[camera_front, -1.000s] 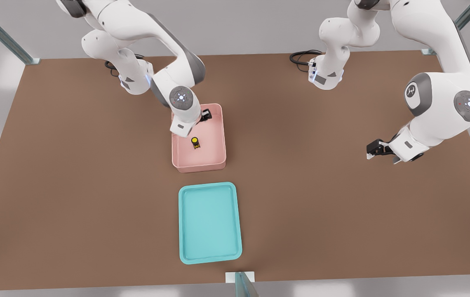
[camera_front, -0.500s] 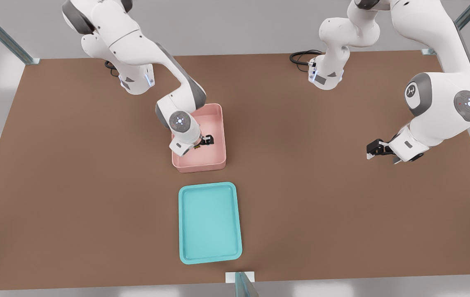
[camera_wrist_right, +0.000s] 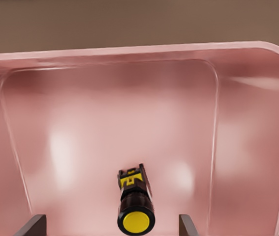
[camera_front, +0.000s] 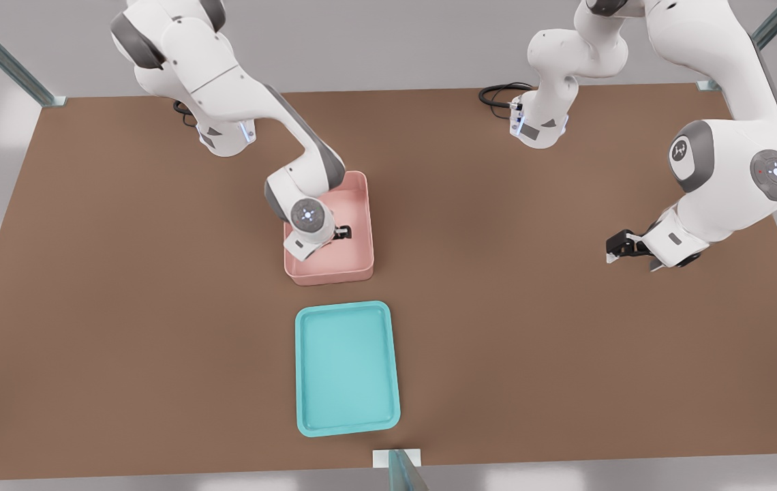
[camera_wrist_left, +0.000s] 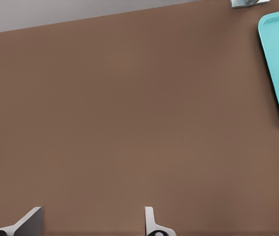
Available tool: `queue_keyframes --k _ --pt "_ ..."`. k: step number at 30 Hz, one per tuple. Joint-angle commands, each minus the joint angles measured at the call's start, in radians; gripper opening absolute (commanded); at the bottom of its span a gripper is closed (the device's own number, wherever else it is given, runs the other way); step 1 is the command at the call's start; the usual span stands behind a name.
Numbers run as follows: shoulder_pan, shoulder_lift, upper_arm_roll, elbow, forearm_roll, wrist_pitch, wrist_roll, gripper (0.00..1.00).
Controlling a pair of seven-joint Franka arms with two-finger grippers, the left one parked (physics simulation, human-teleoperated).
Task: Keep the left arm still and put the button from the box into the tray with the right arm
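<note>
step: reaching for button (camera_wrist_right: 136, 210) in box (camera_front: 360, 225) | our gripper (camera_wrist_right: 112, 230) sat low inside box, jaws spread either side of button | next: clench, lift, carry to tray (camera_front: 346, 367)

The yellow-capped black button (camera_wrist_right: 135, 206) stands upright on the floor of the pale pink box (camera_front: 363, 225), between the spread tips of the tool (camera_wrist_right: 112, 227), beside the teal tray (camera_front: 347, 366).
</note>
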Motion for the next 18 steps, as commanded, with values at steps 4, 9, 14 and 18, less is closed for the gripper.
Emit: queue_keyframes --k 4,9,14,18 --pt "0.004 0.031 0.0 0.003 -0.079 0.011 -0.066 1.0" --pt "0.016 0.035 0.005 0.0 -0.118 0.025 -0.073 1.0" --pt "0.04 0.016 0.006 0.0 -0.116 0.03 -0.063 1.0" --pt "0.036 0.005 0.005 -0.043 -0.102 0.107 -0.012 1.0"
